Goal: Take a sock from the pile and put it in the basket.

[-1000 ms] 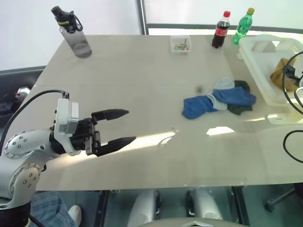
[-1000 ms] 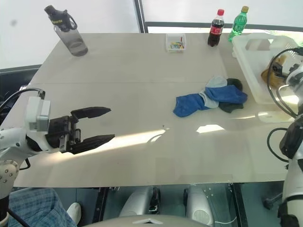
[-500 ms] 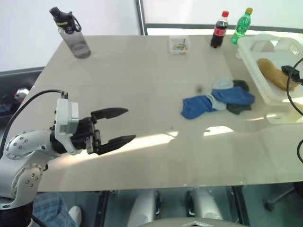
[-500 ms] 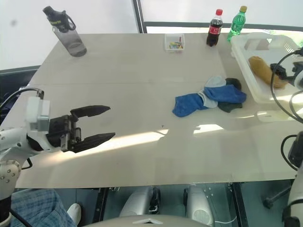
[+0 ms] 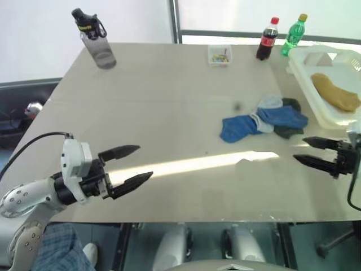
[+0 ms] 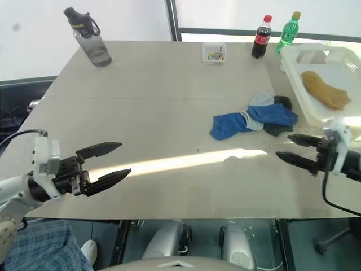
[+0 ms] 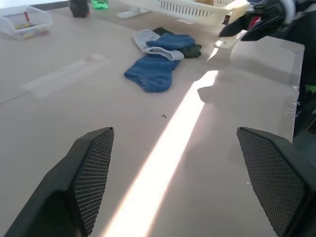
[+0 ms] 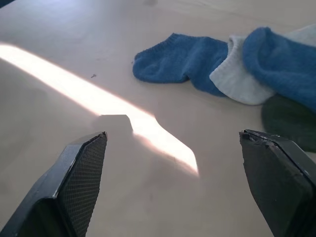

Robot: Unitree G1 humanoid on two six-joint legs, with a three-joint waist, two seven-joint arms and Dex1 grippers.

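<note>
The pile [image 5: 265, 118] of blue, pale grey and dark socks lies on the table, right of centre. At the far right stands the whitish basket [image 5: 309, 59], and a mustard-yellow sock [image 5: 335, 92] lies inside it. My right gripper [image 5: 309, 152] hovers open and empty near the front right of the table, a short way in front of the pile, pointing left. In its wrist view the blue sock [image 8: 185, 64] lies just ahead. Low over the front left of the table, far from the pile, my left gripper [image 5: 135, 165] is open and empty.
A grey water bottle [image 5: 95, 41] stands at the far left of the table. A small clear box [image 5: 219, 55], a cola bottle [image 5: 266, 39] and a green bottle [image 5: 294, 33] stand along the far edge. The table's front edge [image 5: 197, 219] is close below both grippers.
My right gripper has come from over the basket down to the table in front of the pile, leaving the yellow sock in the basket. My left gripper has sunk and shifted left. The camera has shifted.
</note>
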